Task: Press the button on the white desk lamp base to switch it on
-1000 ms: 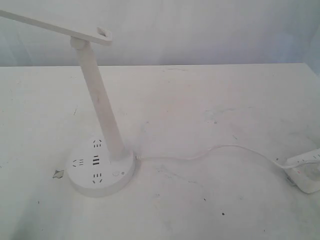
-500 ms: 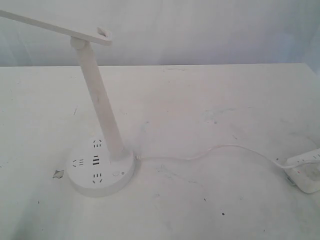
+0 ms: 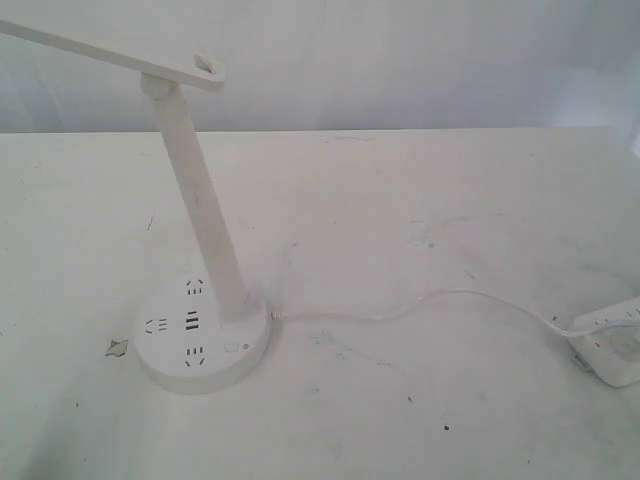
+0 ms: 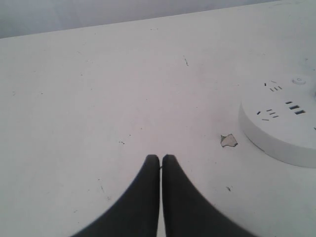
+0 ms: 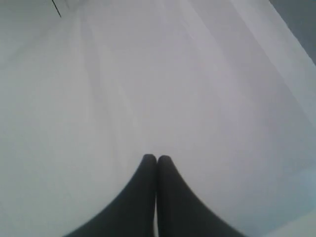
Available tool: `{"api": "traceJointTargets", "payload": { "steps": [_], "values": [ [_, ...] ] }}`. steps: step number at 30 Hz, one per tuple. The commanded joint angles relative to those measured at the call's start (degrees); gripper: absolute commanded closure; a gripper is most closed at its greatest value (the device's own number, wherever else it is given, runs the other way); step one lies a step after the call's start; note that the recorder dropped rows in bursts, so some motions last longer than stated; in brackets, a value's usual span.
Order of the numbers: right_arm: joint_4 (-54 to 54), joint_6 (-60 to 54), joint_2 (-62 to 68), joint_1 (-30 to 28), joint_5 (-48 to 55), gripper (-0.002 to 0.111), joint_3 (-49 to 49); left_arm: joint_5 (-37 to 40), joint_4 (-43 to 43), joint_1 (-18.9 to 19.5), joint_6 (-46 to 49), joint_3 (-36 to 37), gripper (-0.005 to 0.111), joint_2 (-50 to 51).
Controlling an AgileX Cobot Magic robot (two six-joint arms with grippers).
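Observation:
The white desk lamp (image 3: 195,190) stands on the left of the table, its slanted stem rising from the round white desk lamp base (image 3: 200,345). The small round button (image 3: 233,349) sits flush on the base's right front, unlit. The left wrist view shows part of the base (image 4: 281,126) but not the button. My left gripper (image 4: 160,158) is shut and empty, hovering over bare table well short of the base. My right gripper (image 5: 156,158) is shut over plain white surface. Neither gripper appears in the exterior view.
A thin white cord (image 3: 420,300) runs from the base to a white power strip (image 3: 610,345) at the right edge. A small chipped patch (image 3: 118,347) marks the table left of the base, also seen as a chip (image 4: 228,140) near my left gripper.

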Motion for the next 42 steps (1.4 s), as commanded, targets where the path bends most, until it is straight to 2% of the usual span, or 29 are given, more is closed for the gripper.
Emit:
{"api": "traceJointTargets", "payload": {
  "steps": [1, 6, 9, 14, 16, 18, 20, 24, 29, 33, 35, 38, 42],
  "values": [
    [-0.5, 4.0, -0.2, 0.2, -7.4, 0.108, 0.1, -0.2, -0.4, 0.0, -0.1, -0.2, 0.106, -0.1],
    [-0.5, 4.4, -0.2, 0.2, -3.2, 0.108, 0.1, -0.2, -0.4, 0.0, -0.1, -0.2, 0.106, -0.1],
    [-0.5, 8.7, -0.2, 0.2, -2.3, 0.108, 0.1, -0.2, -0.4, 0.0, -0.1, -0.2, 0.106, -0.1],
    [0.7, 12.0, -0.2, 0.2, -8.7, 0.108, 0.1, -0.2, -0.4, 0.0, -0.1, -0.2, 0.106, -0.1],
    [-6.9, 11.6, -0.2, 0.2, -10.6, 0.108, -0.2, -0.2, -0.4, 0.0, -0.1, -0.2, 0.106, -0.1],
    [-20.0, 12.5, -0.2, 0.2, -9.2, 0.108, -3.2, -0.2, -0.4, 0.0, -0.1, -0.2, 0.106, -0.1],
    [-37.5, 20.3, 0.9, 0.2, -9.2, 0.108, -7.4, -0.2, -0.4, 0.0, -0.1, -0.2, 0.106, -0.1],
    [-60.3, 33.2, 9.7, 0.2, -14.0, 0.108, -15.6, -0.2, -0.4, 0.0, -0.1, -0.2, 0.106, -0.1],
    [-73.6, 37.3, 26.2, 0.2, -27.0, 0.108, -24.6, -0.2, -0.4, 0.0, -0.1, -0.2, 0.106, -0.1],
    [-76.3, 36.3, 37.9, 0.5, -32.0, 0.108, -29.3, -0.2, -0.4, 0.0, -0.1, -0.2, 0.106, -0.1],
    [-76.2, 33.3, 42.6, 2.0, -32.7, 0.108, -30.7, -0.2, -0.4, 0.0, -0.1, -0.2, 0.106, -0.1],
    [-76.2, 29.1, 48.1, 6.7, -28.5, 0.108, -31.8, -0.2, -0.4, 0.0, -0.1, -0.2, 0.106, -0.1],
    [-76.1, 21.0, 56.0, 19.1, -16.3, 0.108, -33.2, -0.2, -0.4, 0.0, -0.1, -0.2, 0.106, -0.1]
  ]
}}
